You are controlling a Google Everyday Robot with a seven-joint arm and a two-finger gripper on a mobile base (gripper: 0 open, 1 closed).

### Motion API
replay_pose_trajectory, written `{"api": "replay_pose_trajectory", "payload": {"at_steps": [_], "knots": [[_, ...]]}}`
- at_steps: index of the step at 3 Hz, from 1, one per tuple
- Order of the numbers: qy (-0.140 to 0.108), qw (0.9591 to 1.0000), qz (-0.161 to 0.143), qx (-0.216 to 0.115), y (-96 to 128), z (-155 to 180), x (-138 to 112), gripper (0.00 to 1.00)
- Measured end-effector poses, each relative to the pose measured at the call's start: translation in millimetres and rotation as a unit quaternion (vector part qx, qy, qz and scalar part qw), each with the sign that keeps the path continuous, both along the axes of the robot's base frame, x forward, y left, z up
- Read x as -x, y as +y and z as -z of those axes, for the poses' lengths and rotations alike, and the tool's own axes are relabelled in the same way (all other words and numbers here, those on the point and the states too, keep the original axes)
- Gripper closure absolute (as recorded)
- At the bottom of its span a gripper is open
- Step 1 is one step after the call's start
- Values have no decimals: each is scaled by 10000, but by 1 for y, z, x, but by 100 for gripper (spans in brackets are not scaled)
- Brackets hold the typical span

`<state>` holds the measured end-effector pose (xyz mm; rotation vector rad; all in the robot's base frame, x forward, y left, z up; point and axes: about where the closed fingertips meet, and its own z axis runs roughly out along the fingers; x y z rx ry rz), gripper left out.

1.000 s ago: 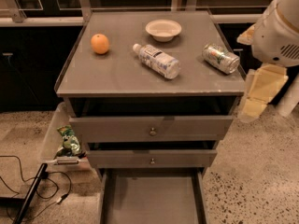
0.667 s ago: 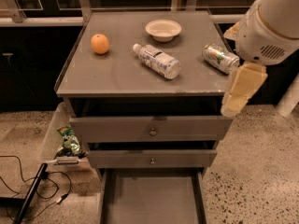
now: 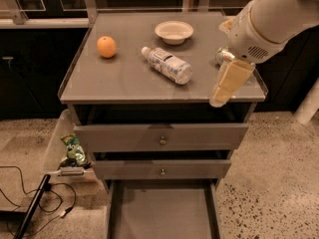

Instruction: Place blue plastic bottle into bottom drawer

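The blue plastic bottle (image 3: 167, 64) lies on its side in the middle of the grey cabinet top (image 3: 124, 78), white cap toward the back left. The bottom drawer (image 3: 162, 213) is pulled open below the two upper drawers, and its grey floor is bare. My gripper (image 3: 227, 83) hangs from the white arm over the top's front right edge, to the right of the bottle and apart from it. It holds nothing that I can see.
An orange (image 3: 106, 47) sits at the top's left and a white bowl (image 3: 174, 32) at the back. A metal can (image 3: 223, 55) is mostly hidden behind my arm. A clear bin (image 3: 52, 148) with a green bag stands left of the cabinet, with cables on the floor.
My arm has swung left from beside the cabinet to over its front right edge, now covering most of the can. The bottle and the drawer have not moved.
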<state>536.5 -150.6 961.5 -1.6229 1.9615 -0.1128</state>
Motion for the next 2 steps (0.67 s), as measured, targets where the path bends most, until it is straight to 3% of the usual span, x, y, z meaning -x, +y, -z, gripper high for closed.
{"api": "replay_pose_trajectory", "payload": {"at_steps": [1,2], "knots": [[0,10000,0,-1,0,0,0,0],[-48,9992,-3,-405,15,22,-22,0]]}}
